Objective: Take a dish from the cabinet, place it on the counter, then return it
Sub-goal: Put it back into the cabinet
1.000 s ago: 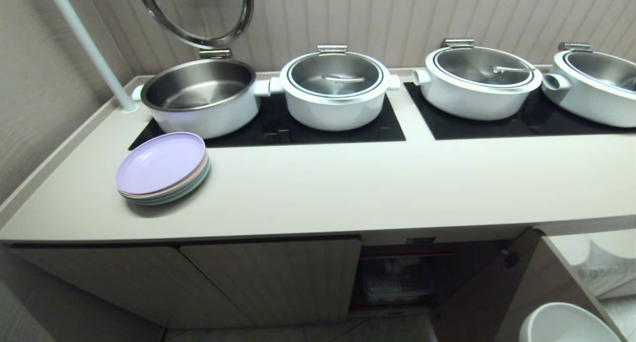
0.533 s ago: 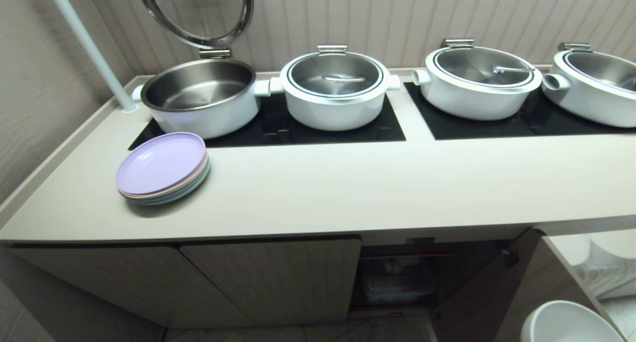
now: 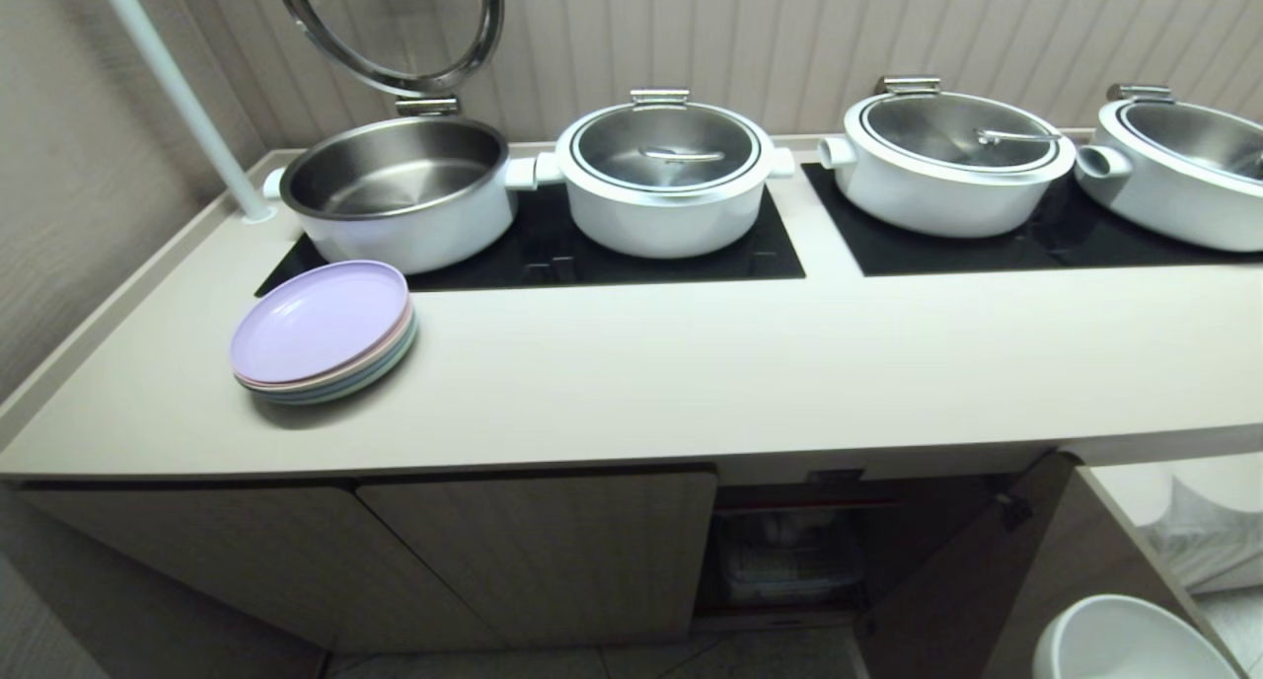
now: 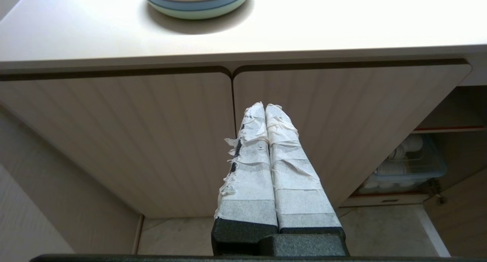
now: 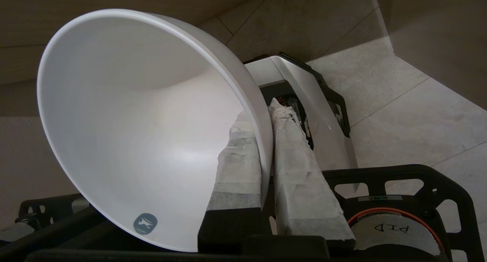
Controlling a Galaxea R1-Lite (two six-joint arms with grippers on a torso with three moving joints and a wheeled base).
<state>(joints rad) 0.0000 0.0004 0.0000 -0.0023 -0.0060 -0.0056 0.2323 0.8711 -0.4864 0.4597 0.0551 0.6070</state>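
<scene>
The left claw [image 4: 265, 109] idles, fingers together, before the shut doors. The plates [image 3: 324, 332] form one stack on the tabletop [image 3: 691, 363], behind them four pots. The cabinet [image 3: 789, 551] stands open. The right claw [image 5: 266, 117] pinches the bowl [image 3: 1125, 640] by its rim: taken out, not yet set down or returned.

Colours and patterns at the buffet station

Beige worktop [image 3: 691, 383] with black glass panels [image 3: 612, 255]; white pots [image 3: 661, 181] with glass lids; pastel plates [image 3: 324, 332], lilac on top; cabinet [image 3: 533, 551] beige, vertically fluted, red-edged shelf [image 4: 449, 128]. White dish [image 5: 144, 128] bears a small blue-grey mark; end effector fingers [image 4: 266, 166] wrapped in white tape.
</scene>
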